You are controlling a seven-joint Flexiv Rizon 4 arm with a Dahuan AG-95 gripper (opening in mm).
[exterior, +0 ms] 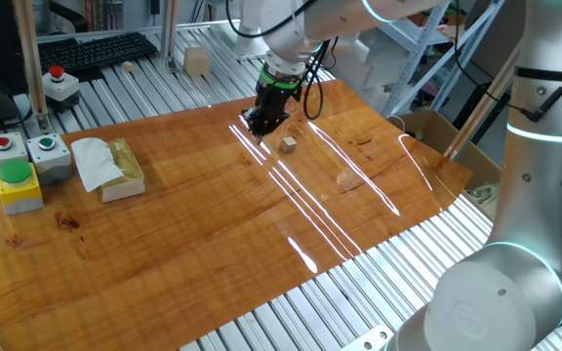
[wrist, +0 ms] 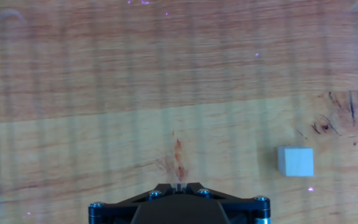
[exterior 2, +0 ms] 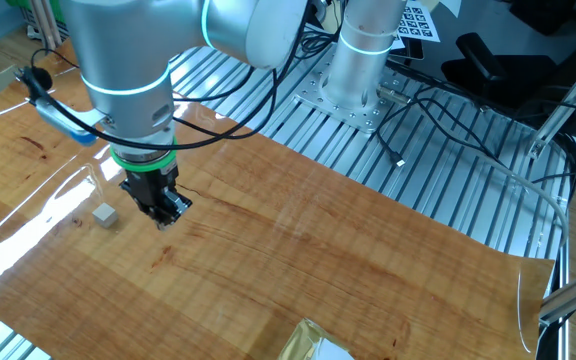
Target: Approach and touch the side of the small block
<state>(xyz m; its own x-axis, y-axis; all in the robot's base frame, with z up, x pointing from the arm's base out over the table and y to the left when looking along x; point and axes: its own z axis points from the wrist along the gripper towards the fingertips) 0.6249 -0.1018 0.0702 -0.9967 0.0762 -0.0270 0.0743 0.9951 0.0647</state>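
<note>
The small block (exterior: 289, 144) is a tiny pale beige cube lying on the wooden tabletop (exterior: 213, 224). It also shows in the other fixed view (exterior 2: 106, 215) and at the right of the hand view (wrist: 295, 162). My gripper (exterior: 260, 128) hangs close above the table, a short way beside the block and apart from it. In the other fixed view my gripper (exterior 2: 166, 216) is to the right of the block. In the hand view my gripper (wrist: 178, 185) has its fingertips pressed together with nothing between them.
A flat tan block with white tissue (exterior: 115, 168) lies at the left. A yellow box with a green button (exterior: 18, 181) and grey button boxes (exterior: 47, 154) stand at the far left. A larger pale cube (exterior: 197, 61) sits on the metal rails behind.
</note>
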